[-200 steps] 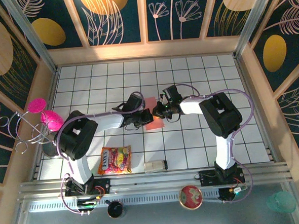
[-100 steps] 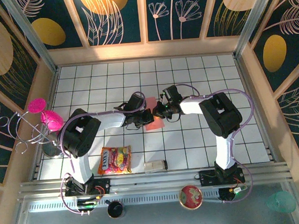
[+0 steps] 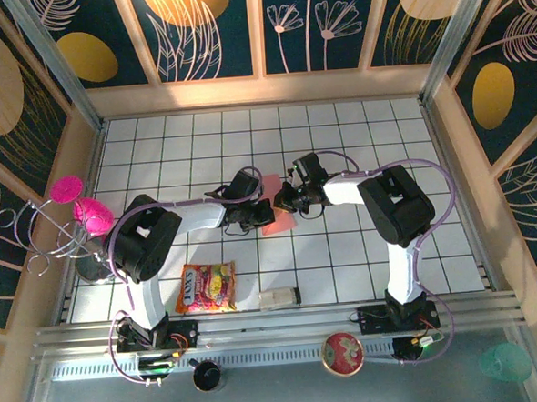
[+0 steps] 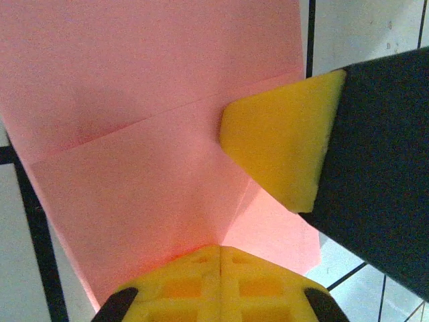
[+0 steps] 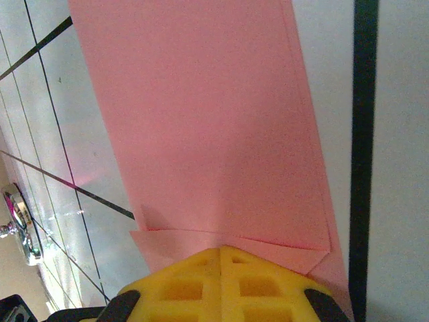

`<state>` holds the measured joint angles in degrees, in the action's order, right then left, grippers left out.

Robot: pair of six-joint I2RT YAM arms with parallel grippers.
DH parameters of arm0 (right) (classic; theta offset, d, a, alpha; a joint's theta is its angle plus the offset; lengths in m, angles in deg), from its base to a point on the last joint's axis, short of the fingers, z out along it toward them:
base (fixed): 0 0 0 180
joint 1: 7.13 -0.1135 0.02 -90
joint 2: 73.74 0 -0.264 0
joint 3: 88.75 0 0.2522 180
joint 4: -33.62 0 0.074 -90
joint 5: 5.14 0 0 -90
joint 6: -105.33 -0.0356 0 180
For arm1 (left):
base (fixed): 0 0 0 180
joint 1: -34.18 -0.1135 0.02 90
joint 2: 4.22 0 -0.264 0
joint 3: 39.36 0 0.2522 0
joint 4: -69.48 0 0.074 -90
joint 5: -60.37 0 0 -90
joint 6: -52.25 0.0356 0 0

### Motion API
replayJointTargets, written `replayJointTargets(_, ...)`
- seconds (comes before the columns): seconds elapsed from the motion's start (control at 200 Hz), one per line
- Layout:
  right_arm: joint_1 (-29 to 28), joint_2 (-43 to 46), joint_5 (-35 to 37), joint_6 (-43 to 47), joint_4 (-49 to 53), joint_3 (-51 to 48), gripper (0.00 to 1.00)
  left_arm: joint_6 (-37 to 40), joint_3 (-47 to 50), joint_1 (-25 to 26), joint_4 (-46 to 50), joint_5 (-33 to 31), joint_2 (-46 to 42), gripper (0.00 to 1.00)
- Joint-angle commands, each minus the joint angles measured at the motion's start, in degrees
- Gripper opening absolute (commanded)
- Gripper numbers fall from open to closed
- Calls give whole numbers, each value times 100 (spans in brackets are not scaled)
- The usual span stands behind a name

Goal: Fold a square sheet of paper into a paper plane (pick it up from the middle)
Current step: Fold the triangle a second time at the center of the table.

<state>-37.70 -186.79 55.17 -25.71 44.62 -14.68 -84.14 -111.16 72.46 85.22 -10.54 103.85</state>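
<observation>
The square sheet of paper [image 3: 278,221] is salmon pink and folded into a narrow strip, lying mid-table between both arms. My left gripper [image 3: 259,211] is shut at its left side. In the left wrist view the yellow tips [image 4: 221,249] pinch the sheet [image 4: 147,100], and a crease runs from them towards the right gripper's fingertip [image 4: 278,144] on the fold edge. My right gripper [image 3: 283,200] is shut at the strip's right side. Its tips [image 5: 221,251] close on the edge of a folded flap of the sheet [image 5: 201,121]. No pointed dart shape shows.
An orange-yellow snack packet [image 3: 206,288] and a small white object [image 3: 279,298] lie near the front edge. Magenta round pieces on wire loops [image 3: 77,209] stand at the left wall. A round red tin [image 3: 342,352] sits on the front rail.
The left arm's elbow shifted slightly to the right. Both grippers stay shut at the sheet, which has barely moved.
</observation>
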Motion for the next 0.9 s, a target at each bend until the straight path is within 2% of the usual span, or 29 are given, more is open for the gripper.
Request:
replayJointTargets(0.0,24,-452,500,-36,698,-248,0,167,106,28,301,57,87,0)
replayJointTargets(0.896,42,-428,509,-20,720,-218,0,1051,765,21,1534,-254,-784,0)
